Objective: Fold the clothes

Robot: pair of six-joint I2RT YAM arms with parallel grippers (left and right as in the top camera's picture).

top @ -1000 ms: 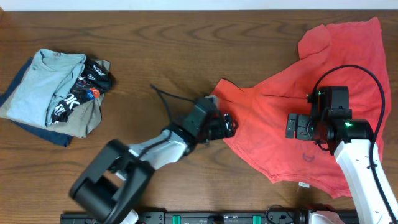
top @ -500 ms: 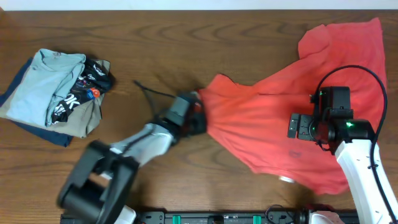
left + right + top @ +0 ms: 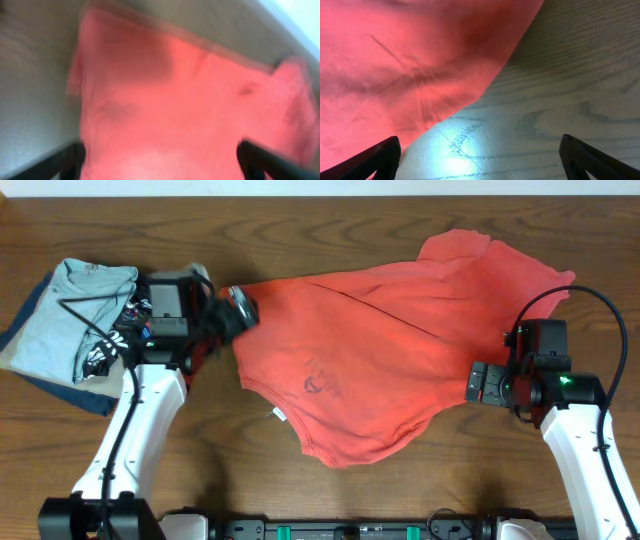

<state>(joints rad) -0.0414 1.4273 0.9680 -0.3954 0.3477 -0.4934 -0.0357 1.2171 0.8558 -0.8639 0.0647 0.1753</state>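
The clothes, a coral-red T-shirt [image 3: 380, 350], lie spread across the middle of the table with a small dark mark [image 3: 318, 385] facing up. My left gripper [image 3: 235, 310] sits at the shirt's left corner. In the blurred left wrist view its jaws stand wide apart, open [image 3: 160, 155], with the red cloth [image 3: 175, 100] below them. My right gripper [image 3: 480, 383] hovers at the shirt's right edge. It is open [image 3: 480, 150] over bare wood, with the shirt's hem [image 3: 420, 75] to its left.
A pile of folded garments lies at the far left: a light blue-grey shirt [image 3: 70, 320] on top, a black printed piece [image 3: 125, 340] beside it. The left arm [image 3: 130, 440] runs past this pile. The table's [image 3: 420, 490] front edge carries a black rail.
The left arm swung left, dragging the shirt from the right side to the table's middle, and its jaws then opened. The right arm hardly moved.
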